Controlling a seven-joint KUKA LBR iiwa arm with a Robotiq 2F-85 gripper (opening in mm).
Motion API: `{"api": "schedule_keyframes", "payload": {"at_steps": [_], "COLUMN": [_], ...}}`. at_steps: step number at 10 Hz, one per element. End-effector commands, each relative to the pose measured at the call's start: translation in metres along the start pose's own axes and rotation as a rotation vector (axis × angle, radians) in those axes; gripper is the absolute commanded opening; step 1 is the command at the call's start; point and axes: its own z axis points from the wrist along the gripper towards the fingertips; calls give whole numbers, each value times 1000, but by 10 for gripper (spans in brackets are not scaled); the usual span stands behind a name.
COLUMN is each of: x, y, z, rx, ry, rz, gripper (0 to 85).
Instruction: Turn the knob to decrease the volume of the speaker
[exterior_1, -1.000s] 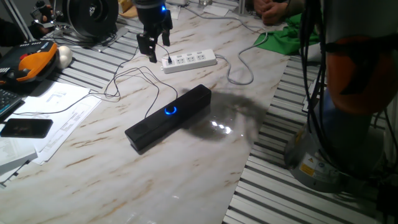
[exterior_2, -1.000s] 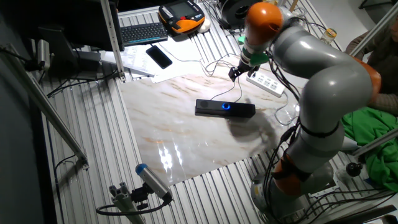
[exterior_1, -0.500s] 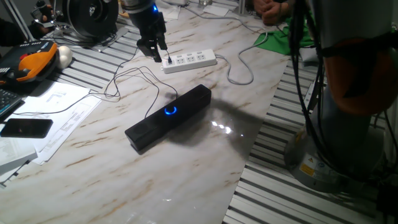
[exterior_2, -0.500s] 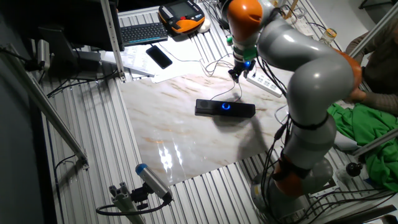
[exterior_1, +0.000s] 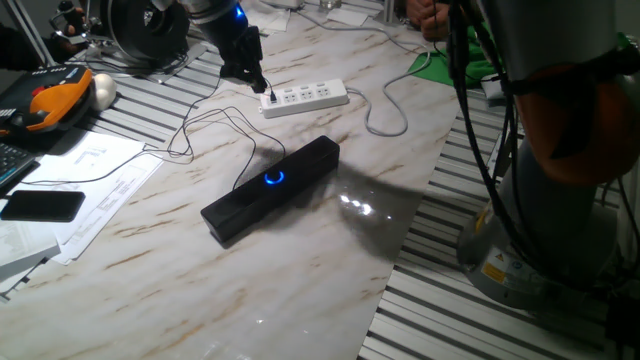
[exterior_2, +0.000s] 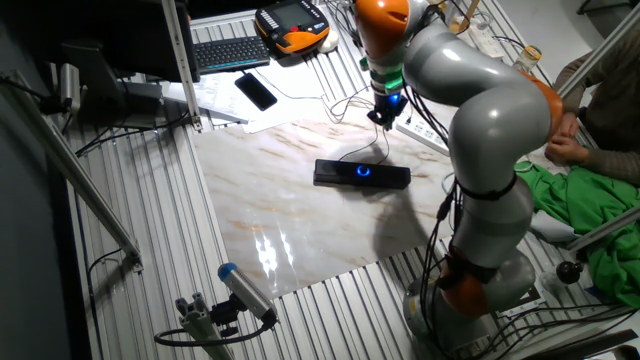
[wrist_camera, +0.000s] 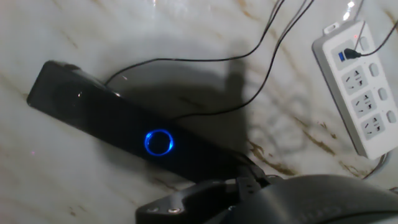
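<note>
The speaker (exterior_1: 270, 190) is a long black bar lying slantwise on the marble table. Its knob (exterior_1: 273, 179) glows blue on the top face at mid-length. My gripper (exterior_1: 250, 75) hangs in the air behind the speaker, by the left end of the power strip, well apart from the knob; its fingers are nearly closed and hold nothing. In the other fixed view the gripper (exterior_2: 380, 117) is above and behind the speaker (exterior_2: 345, 174) and knob (exterior_2: 363, 171). The hand view looks down on the speaker (wrist_camera: 93, 115) and knob (wrist_camera: 160, 142); the fingertips show at the bottom there.
A white power strip (exterior_1: 305, 97) with a plugged cable lies behind the speaker, also in the hand view (wrist_camera: 367, 93). Thin black cables (exterior_1: 210, 130) loop left of it. Papers (exterior_1: 90, 165), a phone (exterior_1: 40, 205) and an orange pendant (exterior_1: 50, 100) lie left. Green cloth (exterior_1: 450, 55) lies at the back right.
My gripper has stayed by the power strip's left end, but the hand has turned. The speaker has not moved.
</note>
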Motion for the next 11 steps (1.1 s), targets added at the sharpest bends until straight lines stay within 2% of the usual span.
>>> {"api": "schedule_keyframes", "payload": {"at_steps": [1, 2, 3, 8, 9, 10, 11], "x": [0, 0, 1, 1, 1, 1, 1], "y": [-1, -3, -6, -7, -7, -7, -7], "z": [0, 0, -1, -1, -2, -2, -2], "rx": [-8, -34, -76, -115, -136, -145, -145], "ry": [-8, -17, -34, -56, -76, -96, -98], "rz": [28, 52, 47, -10, 25, 42, 45], "gripper": [0, 0, 0, 0, 0, 0, 0]}}
